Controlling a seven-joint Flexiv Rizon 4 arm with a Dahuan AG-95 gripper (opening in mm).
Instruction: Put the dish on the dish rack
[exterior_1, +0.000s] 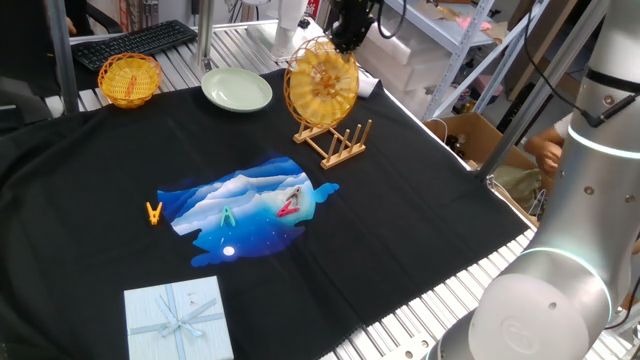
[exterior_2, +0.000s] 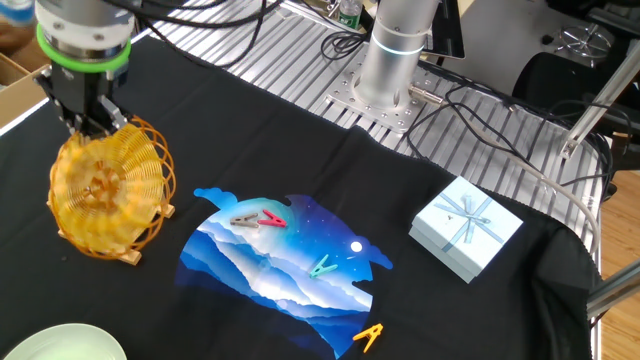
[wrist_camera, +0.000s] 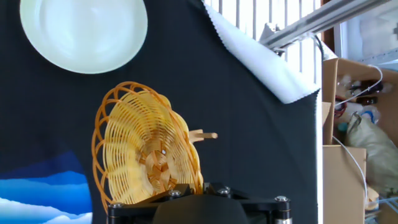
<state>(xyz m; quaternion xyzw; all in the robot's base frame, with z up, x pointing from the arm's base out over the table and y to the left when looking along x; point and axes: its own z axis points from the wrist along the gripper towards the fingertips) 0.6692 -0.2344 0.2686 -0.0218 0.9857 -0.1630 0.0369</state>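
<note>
You have the basket (exterior_1: 321, 84) held on its edge above the dish rack (exterior_1: 335, 142), not yet set between the pegs at the rack's far end. Before you let go, check that the lower rim sits down between two pegs, then open slowly and lift straight up, so the open weave does not catch a finger. The gripper (exterior_2: 93, 120) is directly above the basket, at its top rim; it is clamped.
</note>
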